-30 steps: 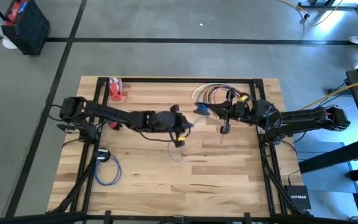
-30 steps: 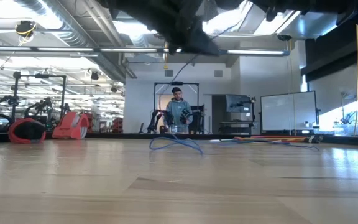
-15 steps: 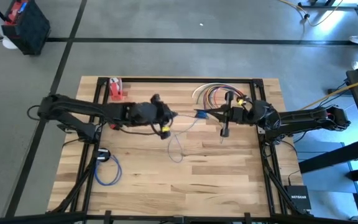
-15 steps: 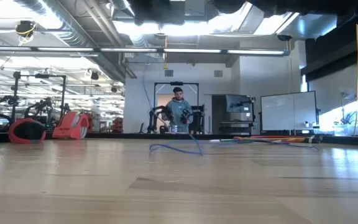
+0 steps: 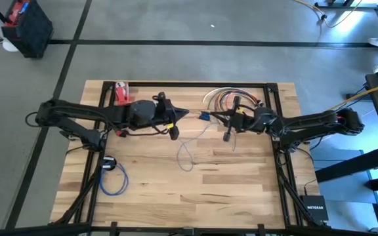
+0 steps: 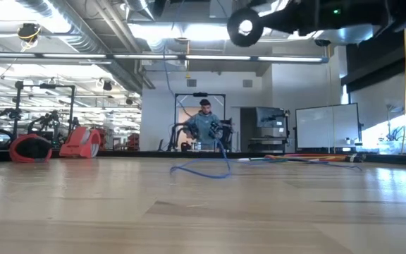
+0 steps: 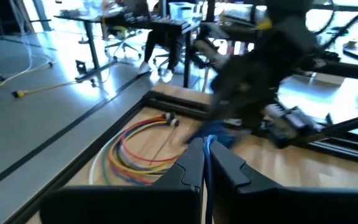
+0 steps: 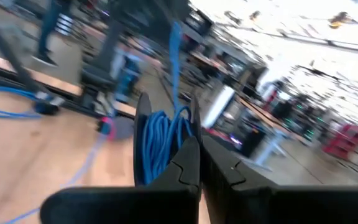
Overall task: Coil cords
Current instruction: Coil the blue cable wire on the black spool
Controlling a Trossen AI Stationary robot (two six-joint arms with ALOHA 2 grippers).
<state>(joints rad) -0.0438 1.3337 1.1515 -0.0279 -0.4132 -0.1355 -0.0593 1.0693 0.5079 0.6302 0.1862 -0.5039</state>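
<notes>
- cords first: where is the blue cord?
- it lies near the middle of the table, in a thin loop on the wood. one end goes up toward twelve o'clock, to where the two grippers meet. in the low view it rises from the table up to the arms.
- who has it?
- both. the left gripper has its fingers pinched tight on the thin blue strand. the right gripper is clenched on a small bundle of blue loops, and its wrist view shows the loops bunched between its fingers.
- are the grippers close?
- yes, almost tip to tip, above the table's middle, a bit toward twelve o'clock.
- any more cords?
- a bunch of colored cords, red, orange, yellow and white, curves at about one o'clock near the far edge. another blue coil lies at about eight o'clock.
- anything else?
- a red thing at eleven o'clock, and a person far behind the table.
</notes>
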